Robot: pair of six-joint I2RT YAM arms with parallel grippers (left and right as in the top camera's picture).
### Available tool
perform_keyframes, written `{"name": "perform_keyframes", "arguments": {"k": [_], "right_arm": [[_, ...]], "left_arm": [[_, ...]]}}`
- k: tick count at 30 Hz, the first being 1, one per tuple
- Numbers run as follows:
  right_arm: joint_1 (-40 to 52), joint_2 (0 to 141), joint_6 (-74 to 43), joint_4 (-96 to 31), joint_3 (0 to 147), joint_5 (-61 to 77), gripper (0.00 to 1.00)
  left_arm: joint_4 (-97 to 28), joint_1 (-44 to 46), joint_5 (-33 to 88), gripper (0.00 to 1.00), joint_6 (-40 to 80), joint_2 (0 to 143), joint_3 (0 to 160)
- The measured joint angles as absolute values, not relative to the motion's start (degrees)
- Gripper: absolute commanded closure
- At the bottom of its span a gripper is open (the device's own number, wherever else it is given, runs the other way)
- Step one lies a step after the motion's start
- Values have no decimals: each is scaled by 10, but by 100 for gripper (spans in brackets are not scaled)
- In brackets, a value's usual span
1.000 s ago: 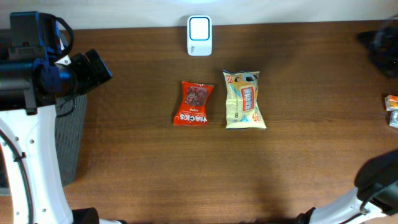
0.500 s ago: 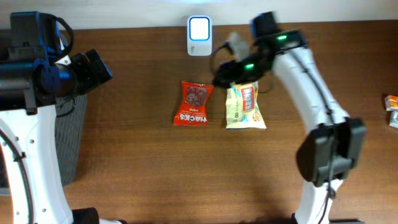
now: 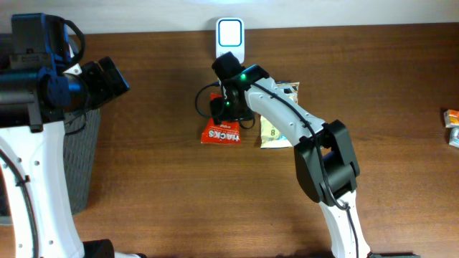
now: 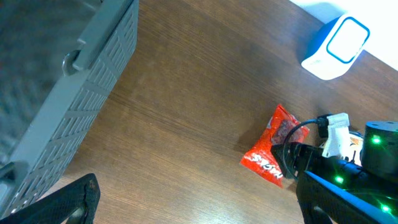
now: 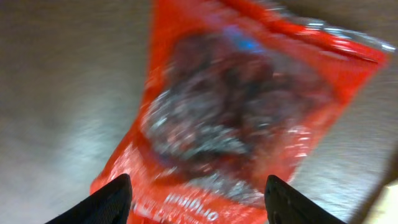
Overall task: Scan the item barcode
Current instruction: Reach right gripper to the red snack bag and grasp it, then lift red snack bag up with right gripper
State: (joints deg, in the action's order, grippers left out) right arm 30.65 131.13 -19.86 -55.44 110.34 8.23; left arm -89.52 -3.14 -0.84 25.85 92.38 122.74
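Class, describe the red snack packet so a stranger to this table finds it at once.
On the brown wooden table, find the white scanner at the far edge. Just in front of it lie two snack packets side by side; the red packet is the left one, bright red with white lettering, unlike its pale yellow neighbour.

Red snack bag (image 5: 236,106) is shiny, crinkly plastic film, the surface (image 3: 158,179) looks like smooth brown wood grain with a soft sheen, grey basket (image 4: 74,93) is matt ribbed plastic, and the scanner (image 3: 230,39) is glossy white plastic.
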Motion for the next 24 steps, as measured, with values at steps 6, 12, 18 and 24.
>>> {"name": "perform_keyframes", "arguments": {"k": [6,12,18,24], "right_arm": [[304,1320,-209,-580,1103,-12,31],[302,1321,-174,-640,1138,-32,31],[308,1320,-83,-621,1154,23,32],[317,1320,-62,-562,1122,18,28]], "left_arm": [[-895,-31,-8,1,258,924,1227],[-895,-31,-8,1,258,924,1227],[-895,-31,-8,1,258,924,1227],[-895,-31,-8,1,258,924,1227]]}}
